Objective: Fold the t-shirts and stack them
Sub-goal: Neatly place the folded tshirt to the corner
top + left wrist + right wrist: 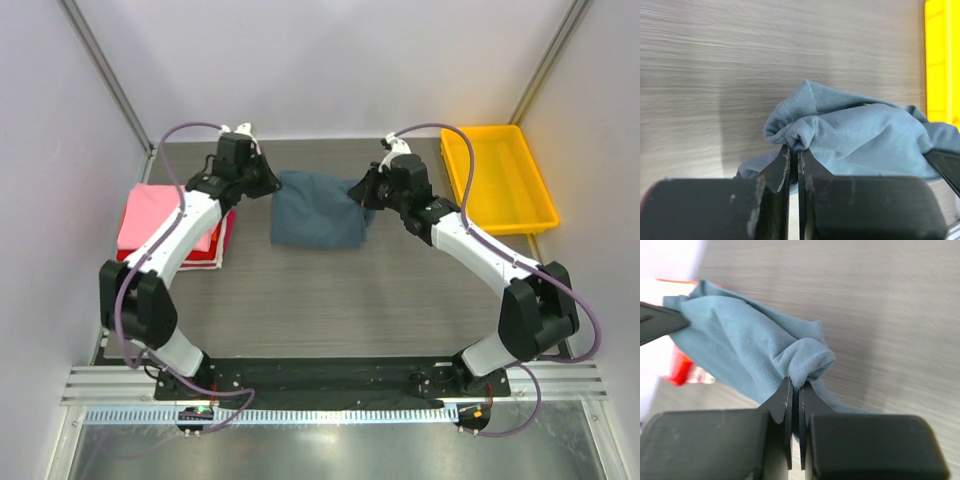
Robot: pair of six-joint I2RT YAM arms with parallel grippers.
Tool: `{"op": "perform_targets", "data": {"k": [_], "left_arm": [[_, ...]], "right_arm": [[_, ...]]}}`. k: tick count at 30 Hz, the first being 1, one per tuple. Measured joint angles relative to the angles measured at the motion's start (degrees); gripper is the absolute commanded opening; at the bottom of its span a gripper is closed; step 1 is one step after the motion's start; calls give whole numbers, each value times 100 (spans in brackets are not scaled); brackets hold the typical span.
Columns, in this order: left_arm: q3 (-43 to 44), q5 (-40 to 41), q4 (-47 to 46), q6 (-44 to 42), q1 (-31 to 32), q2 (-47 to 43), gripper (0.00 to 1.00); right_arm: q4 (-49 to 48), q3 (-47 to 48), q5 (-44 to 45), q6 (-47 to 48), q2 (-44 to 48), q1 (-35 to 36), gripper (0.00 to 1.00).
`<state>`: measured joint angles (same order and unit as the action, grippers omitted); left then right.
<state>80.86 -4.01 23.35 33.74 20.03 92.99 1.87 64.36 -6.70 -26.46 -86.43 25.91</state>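
- Held up above the far middle of the table (330,295), the blue-grey t-shirt (318,212) is not yet folded.
- The left gripper (799,150) and right gripper (796,387) each pinch a far corner, jaws pressed onto cloth.
- The folded stack (160,215), pink on top, sits at the left; this shirt appears to be the last.

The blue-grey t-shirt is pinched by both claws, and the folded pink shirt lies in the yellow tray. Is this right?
No. The top external view shows the folded pink shirt on a red shirt at the table's left, not in the yellow tray. The left claw and right claw pinch the blue-grey t-shirt.
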Motion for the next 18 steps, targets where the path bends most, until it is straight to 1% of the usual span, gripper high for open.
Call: {"op": "perform_targets", "data": {"k": [5, 9, 13, 18], "left_arm": [[7, 334, 675, -28, -332, -942, 0], [240, 621, 1325, -101, -710, -1652, 0], [592, 678, 1790, -129, -1414, -2041, 0], [1032, 804, 2430, -273, -2415, -2127, 0]], "right_arm": [[293, 826, 225, -7, 170, 699, 1], [498, 1523, 380, -7, 155, 1248, 1], [546, 2275, 577, -50, -116, 1818, 1], [608, 3226, 885, -122, -977, 2559, 1]]}}
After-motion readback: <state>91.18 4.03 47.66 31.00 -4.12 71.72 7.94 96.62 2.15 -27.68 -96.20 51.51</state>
